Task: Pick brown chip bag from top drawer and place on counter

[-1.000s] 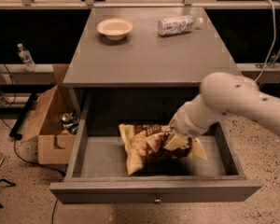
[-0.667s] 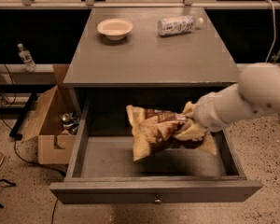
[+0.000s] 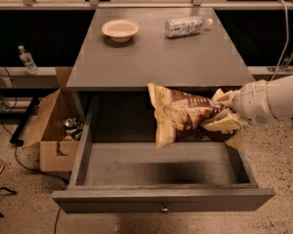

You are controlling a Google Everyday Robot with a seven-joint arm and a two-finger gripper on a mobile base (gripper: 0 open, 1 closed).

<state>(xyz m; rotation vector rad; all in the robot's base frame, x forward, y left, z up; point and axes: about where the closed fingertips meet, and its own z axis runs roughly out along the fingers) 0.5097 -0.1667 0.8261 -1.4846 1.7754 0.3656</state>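
The brown chip bag (image 3: 183, 118) hangs in the air above the open top drawer (image 3: 161, 199), just in front of the counter's front edge. It has a dark brown middle and pale yellow ends. My gripper (image 3: 223, 122) is shut on the bag's right end and holds it level with the counter (image 3: 156, 57). My white arm reaches in from the right edge of the view. The drawer's inside shows bare grey floor below the bag.
A white bowl (image 3: 120, 29) and a white-labelled plastic bottle (image 3: 185, 26) lie at the back of the counter. An open cardboard box (image 3: 53, 130) with cans stands on the floor left of the cabinet. A small bottle (image 3: 26, 60) stands on a ledge at far left.
The chip bag has been lifted out of the drawer and up to counter height. My arm has drawn back to the right with it.
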